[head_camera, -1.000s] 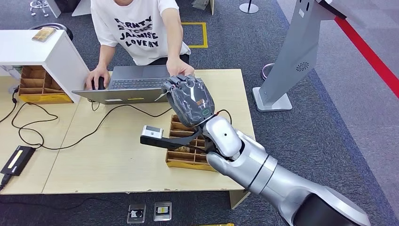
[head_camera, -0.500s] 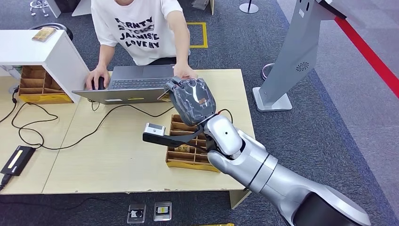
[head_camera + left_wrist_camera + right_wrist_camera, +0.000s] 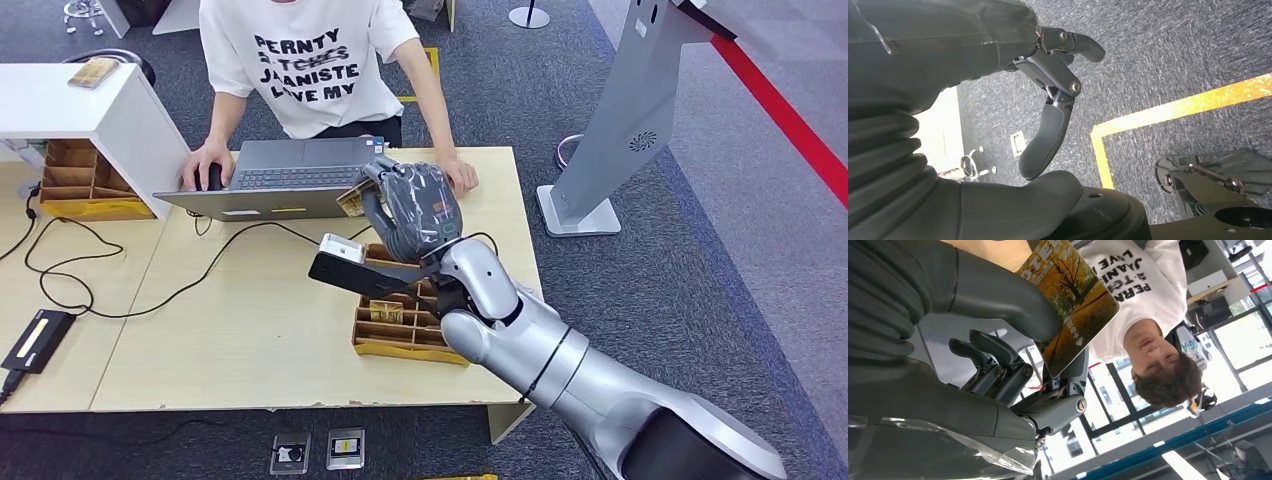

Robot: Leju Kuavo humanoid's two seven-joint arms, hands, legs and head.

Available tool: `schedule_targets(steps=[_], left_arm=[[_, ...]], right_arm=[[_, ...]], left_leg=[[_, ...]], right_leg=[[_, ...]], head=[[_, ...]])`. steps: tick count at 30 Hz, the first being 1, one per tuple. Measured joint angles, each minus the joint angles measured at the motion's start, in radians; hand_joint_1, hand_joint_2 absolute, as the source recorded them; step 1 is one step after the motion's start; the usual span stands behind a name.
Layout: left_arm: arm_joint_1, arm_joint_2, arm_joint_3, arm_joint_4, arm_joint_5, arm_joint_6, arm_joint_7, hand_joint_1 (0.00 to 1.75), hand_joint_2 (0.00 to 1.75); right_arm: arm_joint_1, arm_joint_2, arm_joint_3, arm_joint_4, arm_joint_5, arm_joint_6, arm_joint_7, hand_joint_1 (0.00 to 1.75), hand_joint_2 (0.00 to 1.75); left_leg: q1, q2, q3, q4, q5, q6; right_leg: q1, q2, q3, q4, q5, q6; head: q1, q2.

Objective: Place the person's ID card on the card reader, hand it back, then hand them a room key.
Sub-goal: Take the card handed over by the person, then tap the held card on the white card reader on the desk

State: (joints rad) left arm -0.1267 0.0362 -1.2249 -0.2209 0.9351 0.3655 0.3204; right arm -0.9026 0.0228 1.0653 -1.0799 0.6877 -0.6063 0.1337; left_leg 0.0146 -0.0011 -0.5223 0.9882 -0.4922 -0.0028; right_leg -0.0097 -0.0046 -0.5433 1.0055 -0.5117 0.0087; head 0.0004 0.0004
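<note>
The right hand [image 3: 412, 210] hung above the far right part of the table [image 3: 250, 330], its thumb and fingers pinching a card [image 3: 1073, 305] with a printed autumn-tree picture on its face; in the head view the card [image 3: 351, 202] stuck out from the hand towards the laptop [image 3: 275, 180] at the table's far edge. Whether this was the ID card or a room key could not be read from the print, though its picture face looked more like a key card. The person [image 3: 310, 60] sat behind the far edge, one hand on a mouse beside the laptop and the other resting flat on the far right corner, near the robot's hand but apart from it. Below the arm a cardboard tray [image 3: 395, 330] with divided compartments lay near the front right edge, and a small grey device [image 3: 340, 250], part of the robot's own right wrist, showed just beside it. The left hand [image 3: 1048, 100] hung over the carpeted floor, fingers apart and holding nothing. As a judgement, the step in hand was a hand-over of the card. The next move would call for carrying it away from the person's hand at the corner and keeping the pinch on the way.
</note>
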Motion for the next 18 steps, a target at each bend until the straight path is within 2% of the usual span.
schedule_targets(steps=[13, 18], left_arm=[[0.001, 0.0, 0.0, 0.0, 0.004, 0.0, 0.0, 0.0, 1.75], [0.002, 0.0, 0.0, 0.0, 0.007, -0.002, 0.0, 0.0, 1.75]], right_arm=[[0.008, -0.018, -0.05, -0.106, -0.163, -0.067, 0.003, 1.75, 1.75], [0.027, -0.039, -0.079, -0.174, -0.179, -0.088, 0.017, 1.75, 1.75]], left_leg=[[0.0, 0.0, 0.0, 0.0, 0.0, 0.0], [0.0, 0.0, 0.001, 0.0, 0.0, 0.0]], right_leg=[[0.0, 0.001, 0.0, 0.0, 0.0, 0.0], [0.0, 0.001, 0.0, 0.0, 0.0, 0.0]], head=[[0.0, 0.0], [0.0, 0.0]])
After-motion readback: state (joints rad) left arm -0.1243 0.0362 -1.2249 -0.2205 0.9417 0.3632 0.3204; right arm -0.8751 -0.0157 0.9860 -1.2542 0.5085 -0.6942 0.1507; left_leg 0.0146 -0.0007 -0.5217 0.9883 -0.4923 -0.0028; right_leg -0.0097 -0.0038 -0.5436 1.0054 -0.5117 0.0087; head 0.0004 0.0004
